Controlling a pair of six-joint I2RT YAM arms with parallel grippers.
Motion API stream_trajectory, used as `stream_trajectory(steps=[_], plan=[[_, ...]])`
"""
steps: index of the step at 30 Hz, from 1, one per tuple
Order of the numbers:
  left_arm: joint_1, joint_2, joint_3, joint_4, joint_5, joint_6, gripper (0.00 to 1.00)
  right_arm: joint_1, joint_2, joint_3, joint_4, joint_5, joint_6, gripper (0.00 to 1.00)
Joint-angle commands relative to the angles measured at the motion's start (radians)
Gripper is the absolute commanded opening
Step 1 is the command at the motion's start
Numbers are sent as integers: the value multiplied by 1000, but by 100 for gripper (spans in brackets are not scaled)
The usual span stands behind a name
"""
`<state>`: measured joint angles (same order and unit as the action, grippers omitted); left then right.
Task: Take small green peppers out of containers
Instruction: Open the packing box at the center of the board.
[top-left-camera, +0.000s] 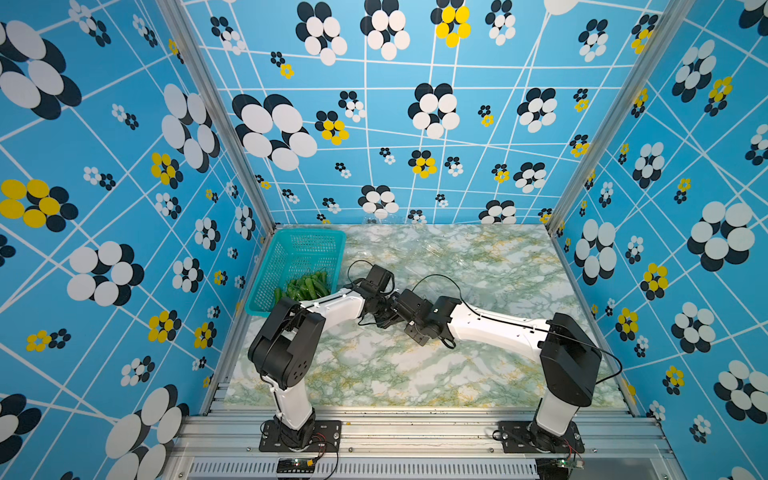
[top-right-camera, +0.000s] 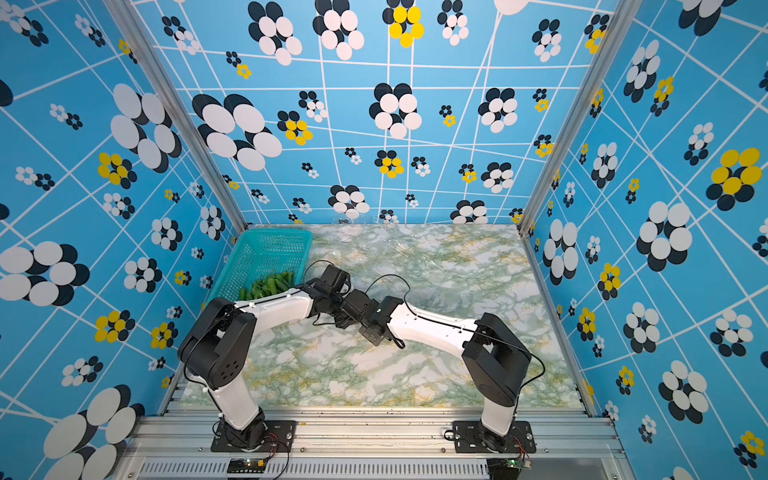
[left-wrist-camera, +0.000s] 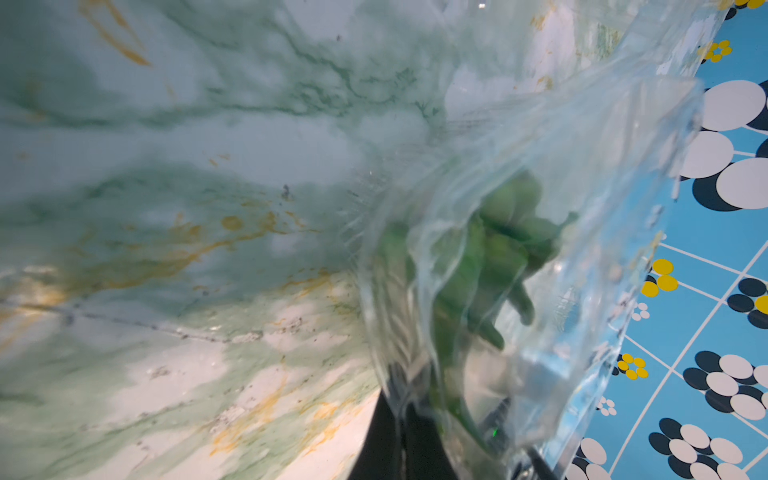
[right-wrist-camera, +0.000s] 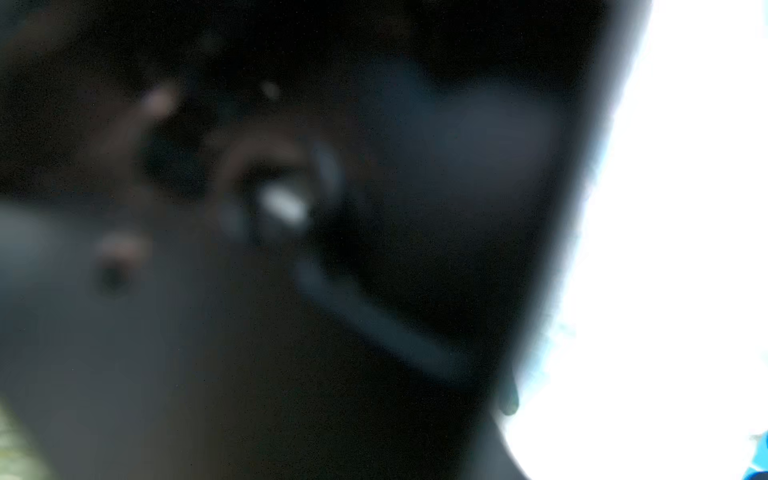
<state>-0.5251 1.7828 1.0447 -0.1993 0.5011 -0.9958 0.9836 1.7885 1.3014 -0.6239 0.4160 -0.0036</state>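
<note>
Container (left-wrist-camera: 590, 137): clear crinkly thin plastic. Basket (top-left-camera: 308, 232): teal perforated plastic. Peppers (top-left-camera: 309, 286): glossy. Tabletop (top-left-camera: 395, 374): smooth marble-look.

Top views: bright, even, diffuse light; faint soft shadows on worktop (top-left-camera: 374, 374); wall lines bowed toward frame edges. Left wrist view: motion-smeared, glare streaks on clear plastic container (left-wrist-camera: 582, 166). Right wrist view: near-black, wholly defocused; blown-out white along right edge.

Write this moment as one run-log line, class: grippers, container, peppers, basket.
left gripper: shut on clear container | in container: green peppers | right gripper: partly open, closing | teal basket: loose peppers inside
</note>
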Motion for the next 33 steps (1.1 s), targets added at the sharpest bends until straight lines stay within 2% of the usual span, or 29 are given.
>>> stream_trajectory(steps=[1, 3, 5, 12, 16, 26, 33], plan=[[-8, 9, -28, 8, 36, 0, 5, -3, 38, -13, 16, 102, 14, 10], [-7, 12, -32, 13, 36, 2, 5, -8, 31, -8, 18, 117, 19, 2], [-6, 17, -36, 4, 34, 9, 5, -18, 19, -6, 23, 118, 27, 0], [23, -19, -57, -46, 19, 46, 5, -66, -10, 48, 29, 133, 58, 0], [44, -51, -52, -103, -1, 81, 5, -88, 0, 101, 27, 100, 81, 0], [112, -97, -101, -168, 6, 149, 4, -111, 116, 291, -66, -25, 155, 0], [207, -192, -164, -213, 12, 188, 5, -153, 187, 409, -112, -93, 215, 0]])
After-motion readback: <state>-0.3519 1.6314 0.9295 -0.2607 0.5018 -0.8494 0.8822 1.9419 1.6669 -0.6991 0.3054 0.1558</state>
